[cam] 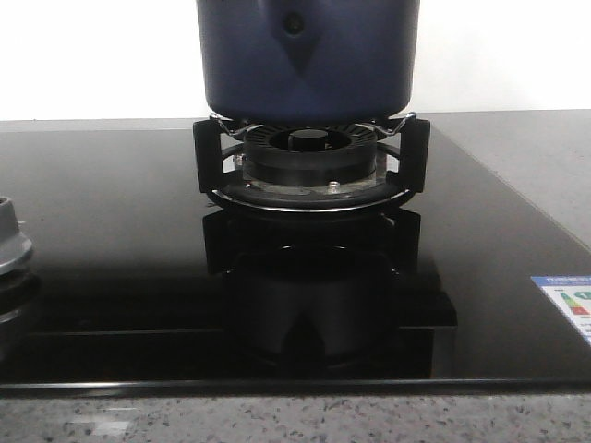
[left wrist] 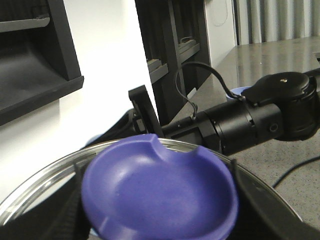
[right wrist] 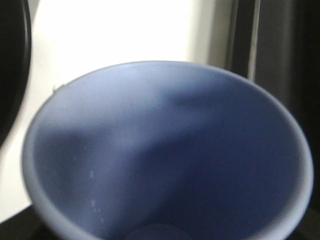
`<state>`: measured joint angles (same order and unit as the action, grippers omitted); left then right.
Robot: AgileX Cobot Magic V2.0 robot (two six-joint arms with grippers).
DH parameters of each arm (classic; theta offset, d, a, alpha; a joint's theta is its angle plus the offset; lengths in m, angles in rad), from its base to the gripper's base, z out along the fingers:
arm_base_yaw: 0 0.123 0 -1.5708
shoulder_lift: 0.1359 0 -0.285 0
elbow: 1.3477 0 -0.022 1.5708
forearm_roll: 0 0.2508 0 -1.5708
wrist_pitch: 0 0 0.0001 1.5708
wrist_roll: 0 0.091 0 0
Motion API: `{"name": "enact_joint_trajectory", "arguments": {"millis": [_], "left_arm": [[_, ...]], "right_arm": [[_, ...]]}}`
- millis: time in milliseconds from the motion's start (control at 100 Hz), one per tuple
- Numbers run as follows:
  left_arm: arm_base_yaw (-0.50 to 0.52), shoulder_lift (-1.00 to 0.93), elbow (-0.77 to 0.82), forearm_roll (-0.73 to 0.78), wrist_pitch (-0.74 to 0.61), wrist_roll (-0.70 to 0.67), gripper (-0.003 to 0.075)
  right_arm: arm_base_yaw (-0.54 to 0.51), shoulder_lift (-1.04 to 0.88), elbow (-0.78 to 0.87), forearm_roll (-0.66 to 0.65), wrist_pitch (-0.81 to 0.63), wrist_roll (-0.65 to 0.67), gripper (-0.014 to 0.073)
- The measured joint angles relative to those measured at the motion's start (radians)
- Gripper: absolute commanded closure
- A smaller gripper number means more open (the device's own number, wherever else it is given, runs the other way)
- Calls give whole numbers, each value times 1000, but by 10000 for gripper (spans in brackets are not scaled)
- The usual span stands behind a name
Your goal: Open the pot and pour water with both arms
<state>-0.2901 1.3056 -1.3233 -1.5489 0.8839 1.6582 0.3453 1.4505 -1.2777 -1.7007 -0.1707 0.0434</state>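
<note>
The counter edge point(cam: 295, 417) lay nearest the front camera, with the glossy black hob point(cam: 120, 277) behind it. The pot point(cam: 305, 55) stood on the grate point(cam: 208, 157) of the burner point(cam: 309, 148), at 12 o'clock in that view, its rim cut off by the frame. A grey cap point(cam: 11, 242) sat at 9 o'clock and a label point(cam: 568, 305) at 4 o'clock.

Handling, as I judged it: the pot was stiff metal, probably heavy, and smooth enough to slip, so I would not clamp its wall. The lid point(left wrist: 45, 180) looked like glass in a metal rim, so fragile, and its knob point(left wrist: 160, 195) was the only sound grip point.

Appearance: the pot was dark navy, round, curved at the bottom edge, with a pointed bracket point(cam: 295, 41) carrying one rivet.

The left gripper point(left wrist: 160, 210) appeared closed on the knob, its dark fingers point(left wrist: 257, 197) pressed to either side. I could not tell whether the lid sat on the pot. The right arm point(left wrist: 265, 115) crossed behind. A blue cup point(right wrist: 165, 160) filled the right wrist view; the right gripper's jaws were hidden, so I could not tell their opening.
</note>
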Motion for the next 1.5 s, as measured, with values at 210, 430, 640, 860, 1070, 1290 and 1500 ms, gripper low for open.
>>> {"name": "enact_joint_trajectory", "arguments": {"millis": [210, 430, 640, 860, 1070, 1290, 1500], "left_arm": [[0, 0, 0, 0, 1, 0, 513], [0, 0, 0, 0, 8, 0, 513], [0, -2, 0, 0, 11, 0, 513], [0, -2, 0, 0, 11, 0, 513], [0, -2, 0, 0, 11, 0, 513], [0, 0, 0, 0, 11, 0, 513], [0, 0, 0, 0, 11, 0, 513]], "right_arm": [[0, 0, 45, 5, 7, 317, 305], [0, -52, 52, 6, 55, 670, 305], [0, -168, 86, 44, 342, 981, 305], [-48, -262, 236, 115, 590, 1075, 305], [-119, -312, 448, 127, 539, 1247, 305], [-202, -314, 624, -58, 346, 1498, 305], [-208, -314, 686, -99, 340, 1540, 305]]}}
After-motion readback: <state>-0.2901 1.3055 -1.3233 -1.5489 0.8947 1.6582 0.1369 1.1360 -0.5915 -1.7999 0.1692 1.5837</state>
